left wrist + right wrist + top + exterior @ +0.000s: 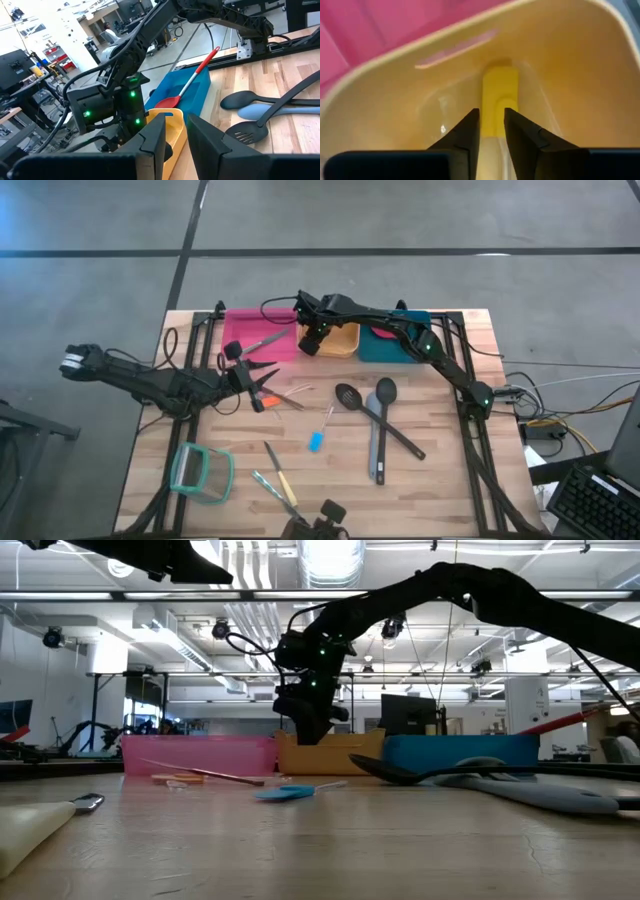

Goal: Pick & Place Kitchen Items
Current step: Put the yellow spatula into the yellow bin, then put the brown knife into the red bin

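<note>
My right gripper (492, 127) points down into the orange bin (342, 340) at the table's far side, its fingers a little apart. A yellow piece (499, 100) lies in the bin just past the fingertips and shows through the gap. My left gripper (181, 145) hovers level over the table's left middle (260, 385), open, with nothing between its fingers. On the table lie a black slotted spoon (348, 395), a black spoon (392, 408), a grey spatula (375, 448), a blue piece (316, 442) and a yellow-handled knife (280, 480). A red-handled spatula (192, 80) leans in the teal bin (398, 345). My right gripper's fingers stand on either side of the near end of the yellow piece (495, 125), coming from above. I cannot tell whether they touch it. The piece lies against the bin's inner wall.
A pink bin (258, 335) with a slim tool in it stands left of the orange bin. A teal-rimmed clear container (200, 472) sits at the near left. Thin sticks (290, 395) lie by my left gripper. Bare wood shows at the near right.
</note>
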Motion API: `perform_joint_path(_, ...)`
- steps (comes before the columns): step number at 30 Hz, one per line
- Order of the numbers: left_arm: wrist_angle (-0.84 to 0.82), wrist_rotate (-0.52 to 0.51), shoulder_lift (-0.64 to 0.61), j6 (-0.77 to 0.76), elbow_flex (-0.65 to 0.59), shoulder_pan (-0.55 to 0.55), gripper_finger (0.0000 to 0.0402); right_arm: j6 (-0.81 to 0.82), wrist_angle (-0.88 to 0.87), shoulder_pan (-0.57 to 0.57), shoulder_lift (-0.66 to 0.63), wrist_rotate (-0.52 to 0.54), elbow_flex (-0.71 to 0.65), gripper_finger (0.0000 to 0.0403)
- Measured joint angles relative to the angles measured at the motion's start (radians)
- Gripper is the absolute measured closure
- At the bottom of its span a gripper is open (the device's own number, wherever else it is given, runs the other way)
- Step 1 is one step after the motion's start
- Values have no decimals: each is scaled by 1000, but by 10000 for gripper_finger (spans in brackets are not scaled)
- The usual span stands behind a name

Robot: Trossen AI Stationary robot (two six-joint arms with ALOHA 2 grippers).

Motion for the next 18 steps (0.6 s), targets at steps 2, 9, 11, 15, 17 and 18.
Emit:
perform_joint_path(2, 0, 0, 0, 0, 0, 0, 319, 1, 19, 1, 0, 0, -1, 305)
perform_joint_path(9, 0, 0, 0, 0, 0, 0, 319, -2, 22, 0, -6, 3, -2, 264)
perform_joint_path(11, 0, 0, 0, 0, 0, -1, 319, -3, 10, 0, -19, 3, -2, 253)
perform_joint_path(15, -1, 0, 0, 6, 0, -1, 319, 1, -29, 1, -61, 3, 0, 234)
perform_joint_path(17, -1, 0, 0, 7, 0, -1, 319, 4, -56, 2, -81, 3, 0, 228)
perform_joint_path(18, -1, 0, 0, 7, 0, -1, 319, 10, -76, 3, -90, 3, 0, 225)
